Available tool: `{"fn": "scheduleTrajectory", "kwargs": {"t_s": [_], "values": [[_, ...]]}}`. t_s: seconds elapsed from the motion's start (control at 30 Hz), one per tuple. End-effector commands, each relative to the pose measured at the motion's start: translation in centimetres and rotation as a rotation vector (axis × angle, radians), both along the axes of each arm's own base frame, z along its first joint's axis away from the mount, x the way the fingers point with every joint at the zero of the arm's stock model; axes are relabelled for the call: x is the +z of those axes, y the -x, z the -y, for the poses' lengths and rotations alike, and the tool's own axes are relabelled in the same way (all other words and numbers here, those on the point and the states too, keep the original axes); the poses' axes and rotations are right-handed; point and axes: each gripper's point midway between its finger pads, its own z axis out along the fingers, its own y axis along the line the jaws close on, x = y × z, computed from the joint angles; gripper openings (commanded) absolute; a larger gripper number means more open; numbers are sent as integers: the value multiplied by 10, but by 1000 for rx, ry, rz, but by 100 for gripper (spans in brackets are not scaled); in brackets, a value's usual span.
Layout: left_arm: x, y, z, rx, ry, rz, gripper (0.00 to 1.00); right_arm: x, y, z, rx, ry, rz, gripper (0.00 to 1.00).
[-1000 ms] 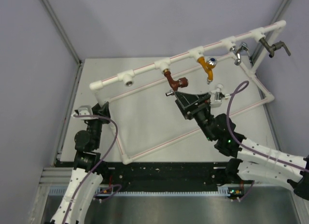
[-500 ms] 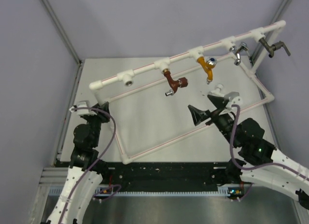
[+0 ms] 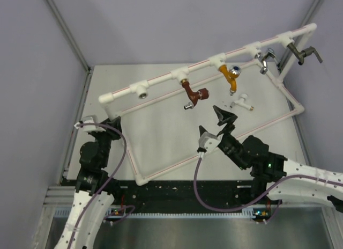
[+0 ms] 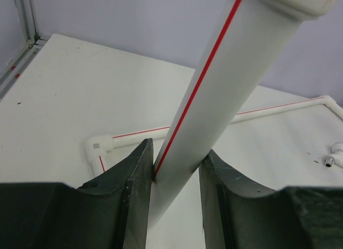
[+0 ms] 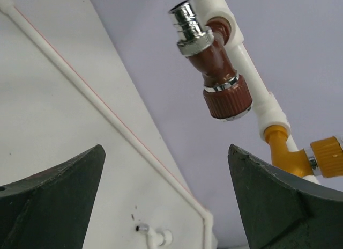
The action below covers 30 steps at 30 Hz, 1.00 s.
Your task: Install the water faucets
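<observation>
Below the top rail, my right gripper (image 3: 213,125) has rotated, away from the white faucet (image 3: 242,102) lying on the table (image 3: 161,125). Its fingers are spread wide and empty under the mounted reddish-brown faucet (image 3: 192,93). My left gripper (image 4: 176,166) clamps the pipe frame (image 4: 214,88).

The pipe (image 4: 214,99) is smooth white plastic with a soft sheen and a thin red stripe. The brown tap (image 5: 217,61) looks like glossy reddish-brown coated metal, with a mirror-bright chrome tip. The yellow tap (image 5: 292,155) is smooth and glossy. The tabletop (image 4: 59,93) is matt white. The left hand (image 4: 177,155) has dark, matt fingers (image 4: 134,200).
</observation>
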Motion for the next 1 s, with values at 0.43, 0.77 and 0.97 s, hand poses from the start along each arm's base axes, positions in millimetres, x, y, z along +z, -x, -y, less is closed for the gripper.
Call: {"fn": "scheduleTrajectory", "kwargs": {"t_s": [0.43, 0.77, 0.97], "values": [[-33, -10, 14, -43, 76, -153, 0, 81, 17, -24, 80, 23, 394, 90], [-28, -7, 10, -30, 76, -129, 0, 94, -3, -38, 96, 49, 377, 89], [-26, -6, 11, -37, 78, -119, 0, 82, -23, -50, 69, 116, 361, 88]]}}
